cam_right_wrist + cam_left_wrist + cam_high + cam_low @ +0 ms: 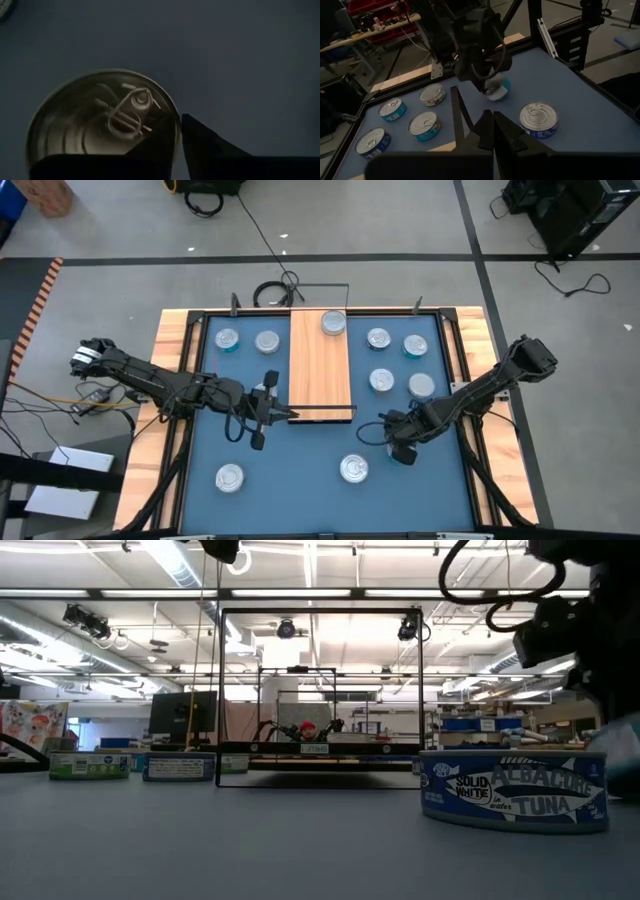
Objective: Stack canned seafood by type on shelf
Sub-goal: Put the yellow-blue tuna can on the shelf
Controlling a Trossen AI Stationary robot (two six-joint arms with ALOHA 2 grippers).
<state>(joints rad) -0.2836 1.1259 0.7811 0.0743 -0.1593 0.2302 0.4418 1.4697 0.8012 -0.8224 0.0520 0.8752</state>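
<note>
The light-wood shelf lies mid-table with one tin on its far end. Other tins of canned seafood stand on the blue table: two at the far left, several at the right, two near the front. My right gripper points down over a teal-sided tin, which it hides in the high view, and is shut on it. My left gripper hovers shut and holding nothing by the shelf's near left corner. My right gripper comes from above, pointing down, and has the teal tin's rim between its two fingers. One finger lies over the lid's edge and the other is outside the wall. In the left wrist view the tin looks tipped beneath the gripper.
A blue albacore tuna tin stands close to the front edge, near my right gripper. The shelf's thin black frame runs along its near end. Open blue table lies between the two front tins.
</note>
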